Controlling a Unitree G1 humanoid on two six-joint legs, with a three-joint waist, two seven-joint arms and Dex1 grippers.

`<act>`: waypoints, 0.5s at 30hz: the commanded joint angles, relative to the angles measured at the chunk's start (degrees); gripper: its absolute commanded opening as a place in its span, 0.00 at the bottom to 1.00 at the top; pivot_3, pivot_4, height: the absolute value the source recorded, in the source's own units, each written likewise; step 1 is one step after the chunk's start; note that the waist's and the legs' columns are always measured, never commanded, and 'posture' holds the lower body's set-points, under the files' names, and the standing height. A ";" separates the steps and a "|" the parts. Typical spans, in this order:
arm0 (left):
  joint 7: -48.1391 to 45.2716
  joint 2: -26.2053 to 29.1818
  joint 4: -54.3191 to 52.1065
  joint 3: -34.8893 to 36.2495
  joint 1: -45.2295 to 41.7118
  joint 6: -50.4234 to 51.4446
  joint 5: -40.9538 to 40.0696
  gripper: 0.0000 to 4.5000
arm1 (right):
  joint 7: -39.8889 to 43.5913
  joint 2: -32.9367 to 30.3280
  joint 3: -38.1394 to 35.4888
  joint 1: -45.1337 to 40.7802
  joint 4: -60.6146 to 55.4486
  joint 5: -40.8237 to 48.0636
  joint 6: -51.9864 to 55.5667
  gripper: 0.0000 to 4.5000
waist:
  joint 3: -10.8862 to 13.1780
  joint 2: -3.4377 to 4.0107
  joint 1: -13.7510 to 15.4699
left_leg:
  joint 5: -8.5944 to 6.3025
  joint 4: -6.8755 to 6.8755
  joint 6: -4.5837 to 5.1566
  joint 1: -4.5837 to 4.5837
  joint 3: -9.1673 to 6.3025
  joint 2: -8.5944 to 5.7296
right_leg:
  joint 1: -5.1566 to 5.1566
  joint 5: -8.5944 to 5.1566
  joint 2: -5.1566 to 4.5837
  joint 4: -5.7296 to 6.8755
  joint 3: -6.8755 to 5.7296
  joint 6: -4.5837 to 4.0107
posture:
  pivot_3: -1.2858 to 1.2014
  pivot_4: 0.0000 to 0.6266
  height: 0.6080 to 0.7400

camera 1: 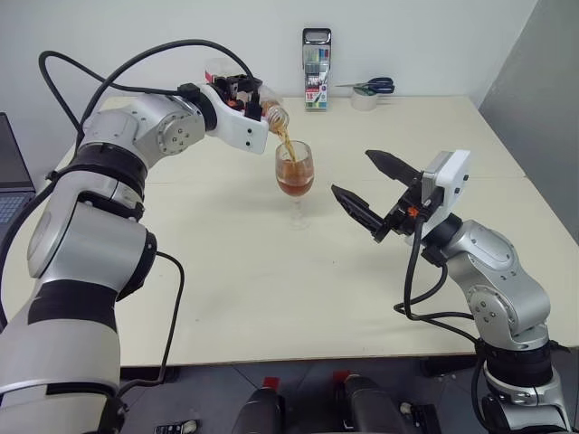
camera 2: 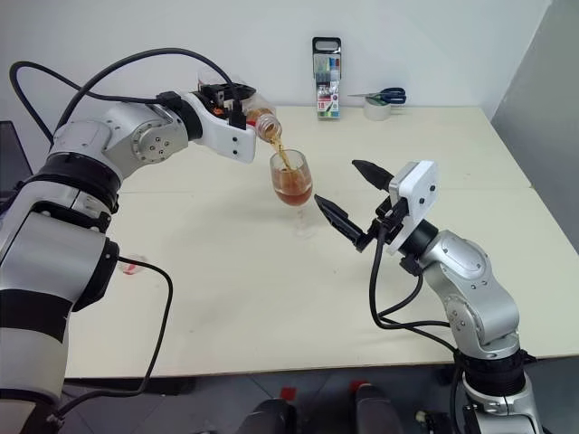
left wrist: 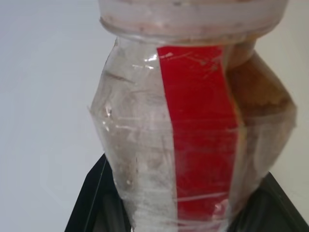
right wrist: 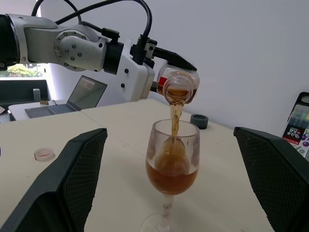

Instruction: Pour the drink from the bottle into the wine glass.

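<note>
Above the table (camera 1: 226, 298), in the head views, the bottle (camera 1: 270, 110) is pinched by the left gripper (camera 1: 242, 92) and tipped so the drink (camera 1: 284, 143) falls into the wine glass (camera 1: 295, 174). Left wrist view: bottle clamped between fingers. Right wrist view: right gripper (right wrist: 174, 174) is held spread beside the glass, likely as a guard.

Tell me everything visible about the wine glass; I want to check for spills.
The wine glass is clear, with a rounded bowl, thin stem and round foot, standing upright on the pale table. Its bowl is roughly half full of reddish-brown drink, and a stream falls into it from the tilted bottle held above its rim. Neither gripper touches it. No spill shows around the foot.
</note>
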 commanded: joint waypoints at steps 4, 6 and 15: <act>1.01 0.43 -0.21 0.43 -2.64 0.27 -0.58 0.41 | 0.07 -0.07 -0.22 -0.56 -2.07 0.03 -1.11 1.00 | 0.00 0.00 0.00 | 0.00 0.00 0.00 0.00 0.00 0.00 | 0.00 0.00 0.00 0.00 0.00 0.00 | 0.52 0.24 1.00; 0.58 0.34 -0.18 0.78 -2.49 0.30 -1.07 0.41 | 0.05 -0.06 -0.19 -0.54 -2.12 0.03 -1.11 1.00 | 0.00 0.00 0.00 | 0.00 0.01 0.00 0.00 0.00 0.00 | 0.00 0.00 0.00 0.00 0.00 0.00 | 0.52 0.24 1.00; -6.84 -0.96 -0.24 6.15 0.27 1.16 -9.50 0.41 | 0.45 -0.36 -0.41 -0.47 -1.51 0.02 -1.21 1.00 | 0.00 0.00 -0.03 | 0.00 0.02 0.00 0.00 0.01 0.00 | 0.00 0.00 -0.01 0.01 0.00 0.00 | 0.52 0.24 1.00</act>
